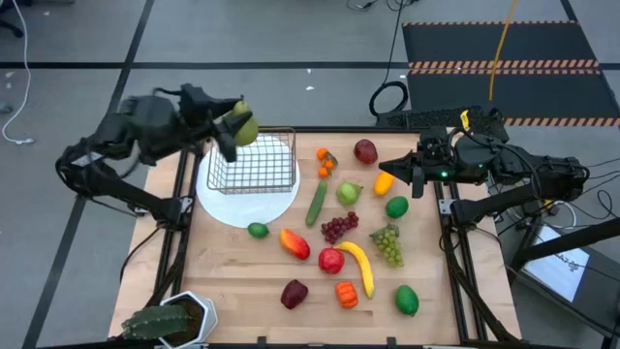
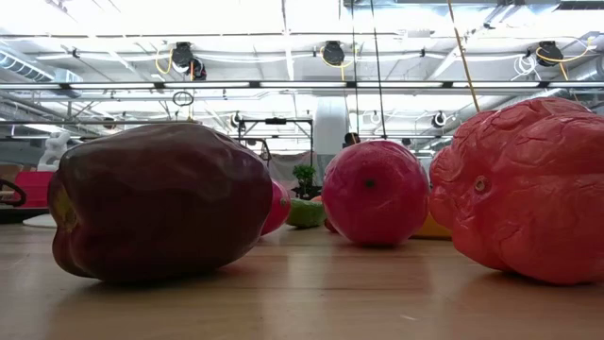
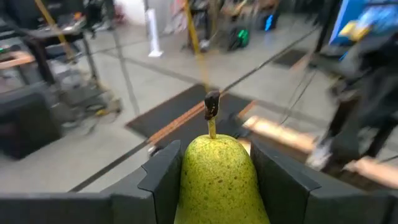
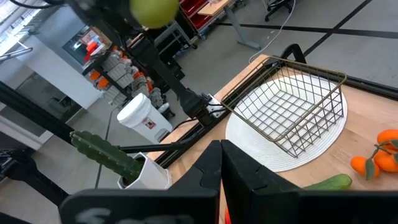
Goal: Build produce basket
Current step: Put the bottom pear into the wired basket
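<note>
Basket stood empty on the plate. Left gripper clamped the pear above the basket's edge; right gripper waited clenched, holding nothing. Remaining produce lay beside the basket, unloaded.

Left tool grips a yellow-green toy pear beside the empty dark wire-grid basket, which sits on a round white plate.

No text, label, brand, number or sign can be read in any of the views. A red mark is seen on a white bucket beside the table in the right wrist view, but nothing on it can be made out.
</note>
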{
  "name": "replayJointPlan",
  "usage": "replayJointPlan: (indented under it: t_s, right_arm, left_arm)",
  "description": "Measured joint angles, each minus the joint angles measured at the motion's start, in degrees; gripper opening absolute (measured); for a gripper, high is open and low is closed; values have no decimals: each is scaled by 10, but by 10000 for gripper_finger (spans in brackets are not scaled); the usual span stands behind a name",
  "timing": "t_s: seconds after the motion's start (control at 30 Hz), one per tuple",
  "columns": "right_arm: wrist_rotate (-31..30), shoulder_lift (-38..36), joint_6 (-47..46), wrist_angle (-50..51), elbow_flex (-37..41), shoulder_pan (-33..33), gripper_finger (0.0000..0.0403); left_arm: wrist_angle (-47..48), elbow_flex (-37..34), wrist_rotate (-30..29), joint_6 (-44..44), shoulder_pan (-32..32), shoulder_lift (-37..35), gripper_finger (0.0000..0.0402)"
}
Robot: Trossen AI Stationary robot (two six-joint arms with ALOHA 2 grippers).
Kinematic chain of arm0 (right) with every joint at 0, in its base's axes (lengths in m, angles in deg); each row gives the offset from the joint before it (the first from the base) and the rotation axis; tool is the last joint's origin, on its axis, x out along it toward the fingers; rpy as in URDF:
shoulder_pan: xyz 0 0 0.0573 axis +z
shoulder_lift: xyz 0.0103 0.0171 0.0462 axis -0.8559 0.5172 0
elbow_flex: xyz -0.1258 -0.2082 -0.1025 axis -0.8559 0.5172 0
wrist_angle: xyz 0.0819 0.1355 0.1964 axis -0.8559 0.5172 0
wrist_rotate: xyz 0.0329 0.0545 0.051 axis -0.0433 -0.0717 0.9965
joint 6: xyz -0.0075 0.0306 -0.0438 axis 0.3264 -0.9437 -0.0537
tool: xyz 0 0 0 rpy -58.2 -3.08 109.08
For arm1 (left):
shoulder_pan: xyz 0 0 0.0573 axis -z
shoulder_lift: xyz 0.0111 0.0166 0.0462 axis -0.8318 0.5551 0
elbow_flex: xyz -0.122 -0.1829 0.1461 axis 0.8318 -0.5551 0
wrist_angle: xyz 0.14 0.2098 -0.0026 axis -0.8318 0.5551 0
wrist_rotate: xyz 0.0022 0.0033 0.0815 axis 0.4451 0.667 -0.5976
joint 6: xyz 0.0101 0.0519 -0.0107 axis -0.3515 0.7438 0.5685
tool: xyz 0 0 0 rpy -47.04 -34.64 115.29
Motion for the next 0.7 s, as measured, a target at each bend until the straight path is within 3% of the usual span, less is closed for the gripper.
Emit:
replayJointPlan:
  t_s: [0.2,0.43,0.53,0.7]
  right_arm:
    - [0,0,-16,0,0,0,0]
    - [2,0,-64,0,0,0,0]
    - [2,0,-79,0,0,0,0]
    - [1,5,-82,0,0,0,0]
  left_arm:
    - [5,-112,44,3,-65,-2,182]
    - [-36,-271,46,-62,-136,-2,182]
    - [-120,-343,68,-72,-164,-2,182]
    - [-347,-480,136,-57,-204,-2,182]
